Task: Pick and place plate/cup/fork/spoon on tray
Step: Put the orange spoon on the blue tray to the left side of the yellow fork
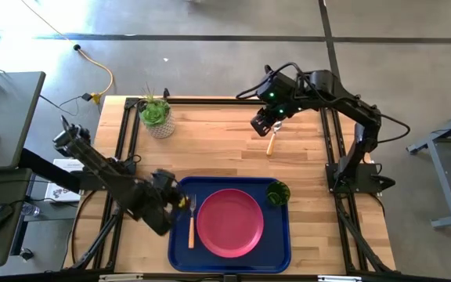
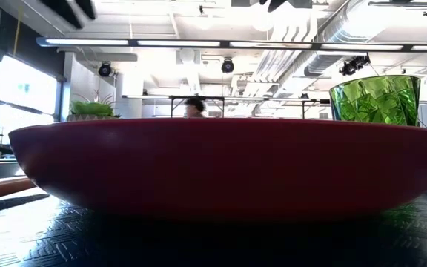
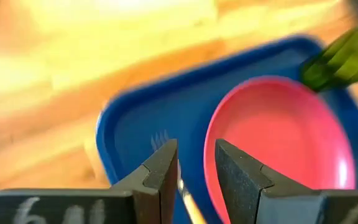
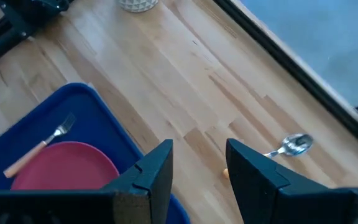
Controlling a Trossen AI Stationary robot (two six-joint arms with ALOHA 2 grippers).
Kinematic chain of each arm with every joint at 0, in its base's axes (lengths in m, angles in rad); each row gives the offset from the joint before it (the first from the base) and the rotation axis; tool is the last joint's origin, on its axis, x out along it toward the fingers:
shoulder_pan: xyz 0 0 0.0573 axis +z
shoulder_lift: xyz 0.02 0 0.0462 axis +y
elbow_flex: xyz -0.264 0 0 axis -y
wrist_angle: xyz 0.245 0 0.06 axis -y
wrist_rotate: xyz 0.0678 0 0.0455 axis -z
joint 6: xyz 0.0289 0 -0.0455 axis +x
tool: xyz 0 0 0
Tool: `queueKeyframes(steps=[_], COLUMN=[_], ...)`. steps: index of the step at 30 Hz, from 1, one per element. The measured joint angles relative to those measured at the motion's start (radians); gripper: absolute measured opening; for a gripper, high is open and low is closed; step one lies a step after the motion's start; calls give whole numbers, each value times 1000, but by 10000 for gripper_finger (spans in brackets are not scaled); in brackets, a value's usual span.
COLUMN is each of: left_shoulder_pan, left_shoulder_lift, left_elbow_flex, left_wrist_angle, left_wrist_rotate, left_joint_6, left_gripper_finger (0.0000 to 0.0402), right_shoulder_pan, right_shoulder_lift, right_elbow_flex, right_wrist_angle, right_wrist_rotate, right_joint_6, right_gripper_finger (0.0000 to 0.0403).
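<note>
The pink-red plate (image 1: 229,222) lies in the dark blue tray (image 1: 282,239) at the table's near edge. The green cup (image 1: 278,192) stands in the tray's far right corner. The fork (image 1: 192,221) lies in the tray left of the plate, tines toward the far edge. My left gripper (image 1: 180,202) is open over the tray's far left part, and the fork's handle (image 3: 188,202) shows below, between its fingers (image 3: 196,146). The spoon (image 1: 272,141) lies on the wood at the far right. My right gripper (image 1: 266,124) hovers open above it, and its wrist view shows the spoon's bowl (image 4: 293,145) beside its fingers (image 4: 199,149).
A succulent in a pale pot (image 1: 156,116) stands at the table's far left. Black frame rails (image 1: 331,141) run along the table's sides. Bare wood (image 1: 210,149) lies between the tray and the far edge. The low view sits in the tray, filled by the plate (image 2: 213,167) and cup (image 2: 376,100).
</note>
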Motion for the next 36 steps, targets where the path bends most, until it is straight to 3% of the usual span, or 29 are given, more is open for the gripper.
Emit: queueKeyframes(steps=[5,12,24,36], left_shoulder_pan=[55,171,358,480], left_shoulder_lift=[-103,-215,-303,-333], left_elbow_flex=[0,0,0,0], left_wrist_angle=[-1,-1,1,7], left_wrist_rotate=[-111,-142,-145,-97], left_joint_6=[170,375,617,793], left_gripper_finger=[99,99,99,100], right_shoulder_pan=[-7,-58,-122,-103], right_shoulder_lift=[-28,-115,-285,-309], right_elbow_flex=[-25,-179,-501,-696], right_wrist_angle=[2,-1,4,39], right_wrist_rotate=[19,49,48,29], right_joint_6=[-68,-98,103,277], right_gripper_finger=[140,140,140,142])
